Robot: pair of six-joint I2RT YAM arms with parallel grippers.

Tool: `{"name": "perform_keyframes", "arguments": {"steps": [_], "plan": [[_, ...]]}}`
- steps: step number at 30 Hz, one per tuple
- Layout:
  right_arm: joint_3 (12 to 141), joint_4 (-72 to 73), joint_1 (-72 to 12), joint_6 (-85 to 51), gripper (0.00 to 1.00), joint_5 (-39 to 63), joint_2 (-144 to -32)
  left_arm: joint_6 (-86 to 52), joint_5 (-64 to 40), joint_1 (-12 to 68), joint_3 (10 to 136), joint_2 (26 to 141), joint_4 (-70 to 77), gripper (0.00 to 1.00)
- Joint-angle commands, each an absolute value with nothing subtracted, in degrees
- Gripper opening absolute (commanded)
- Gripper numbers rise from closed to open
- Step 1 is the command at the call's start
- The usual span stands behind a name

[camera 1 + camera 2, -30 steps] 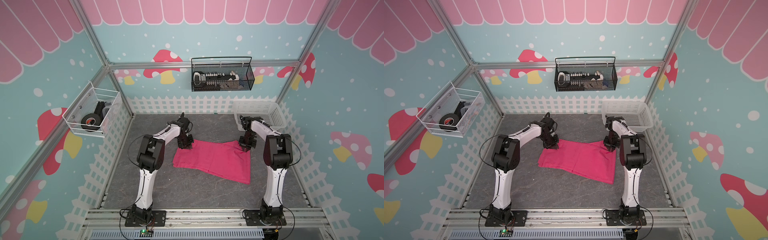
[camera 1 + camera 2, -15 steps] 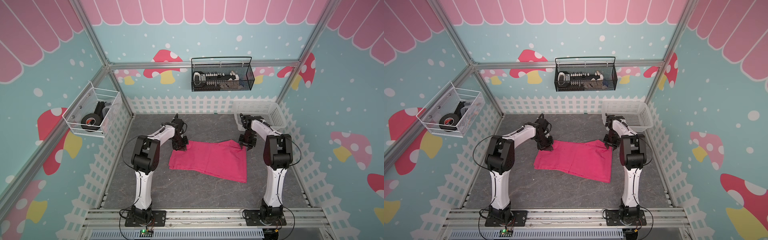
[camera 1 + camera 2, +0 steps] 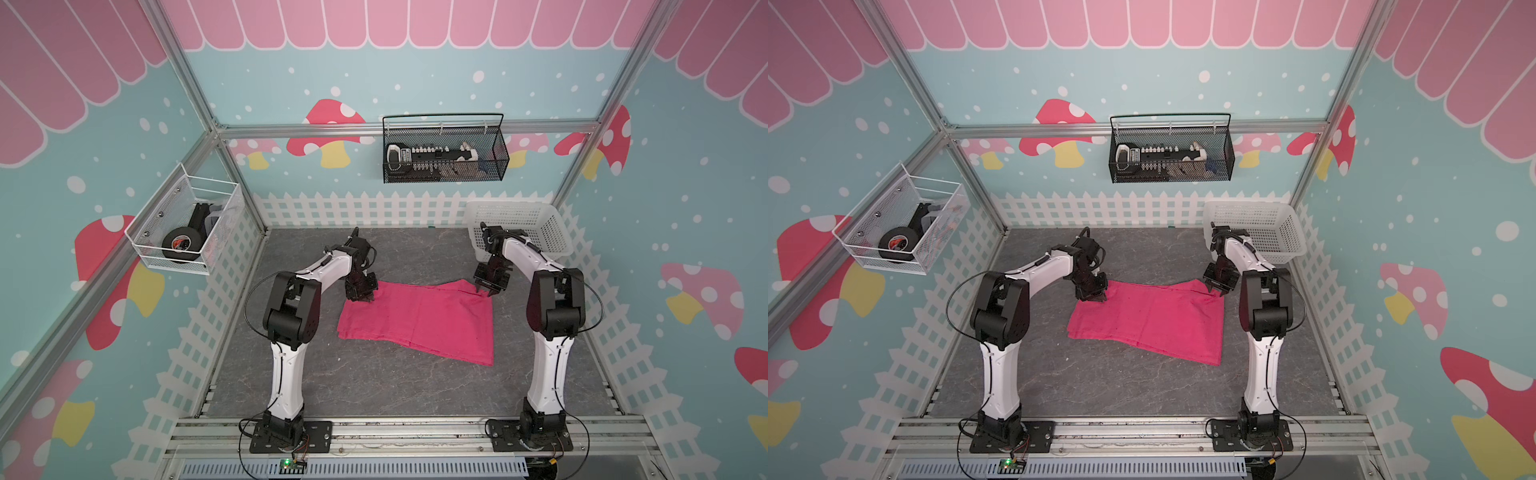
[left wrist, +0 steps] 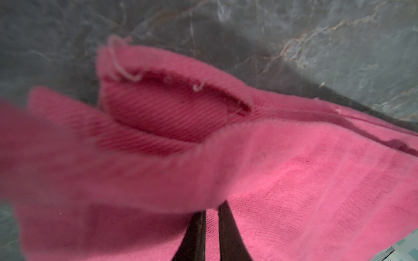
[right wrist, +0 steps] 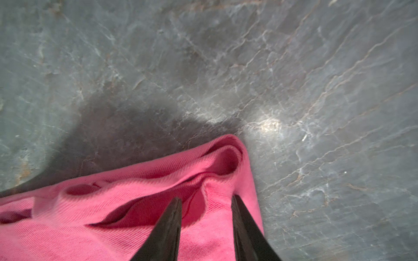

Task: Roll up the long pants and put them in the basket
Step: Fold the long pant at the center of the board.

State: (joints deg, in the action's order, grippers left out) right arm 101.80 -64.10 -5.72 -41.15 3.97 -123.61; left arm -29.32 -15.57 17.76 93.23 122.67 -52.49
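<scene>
A grey, marble-veined tabletop (image 3: 374, 386) lies bare at 6 o'clock, nearest the arms' bases. At its centre are the long pants (image 3: 419, 320), hot-pink twill cloth folded into a flat, roughly four-sided slab whose longest corner points toward 5 o'clock. At the slab's 11 o'clock corner the left gripper (image 3: 365, 297) has its black fingers nearly together, clamped on a raised, frayed edge of the cloth that drapes over their tips in the wrist view (image 4: 211, 208). At the 1 o'clock corner the right gripper (image 3: 487, 291) stands with jaws apart, its tapered fingers (image 5: 172, 217) straddling a puckered fold without pinching it. Beyond, a white plastic lattice basket (image 3: 536, 224) fills the table's 1 o'clock corner. A black wire-mesh basket (image 3: 494, 166) hangs on the wall at 12 o'clock, and a white wire basket (image 3: 224, 224) at 10 o'clock.
</scene>
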Motion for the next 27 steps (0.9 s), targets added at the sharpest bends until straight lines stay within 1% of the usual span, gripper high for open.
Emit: {"name": "perform_keyframes", "arguments": {"steps": [1, 11, 17, 21, 24, 27], "plan": [[103.4, -66.03, -7.77, -44.07, 0.37, 3.88, -125.36, -28.16, -13.62, 18.11, 92.15, 123.39, -54.8, 0.15], [105.33, -68.32, -8.92, -45.9, 0.27, -3.03, -129.97, -27.38, -13.38, 18.11, 90.27, 122.32, -54.83, 0.15], [108.23, -70.65, -8.91, -45.62, 0.14, -9.33, -131.54, -26.7, -12.83, 17.58, 88.54, 120.88, -54.76, 0.15], [109.4, -71.13, -8.54, -45.18, 0.05, -11.79, -131.57, -26.37, -12.66, 17.01, 88.2, 120.17, -54.76, 0.15], [110.01, -71.23, -8.36, -45.0, 0.0, -13.01, -131.4, -26.28, -12.66, 16.78, 88.02, 119.55, -54.77, 0.15], [110.66, -71.48, -8.18, -45.0, 0.0, -14.52, -130.86, -25.82, -12.32, 16.57, 87.29, 118.6, -54.76, 0.15]]}}
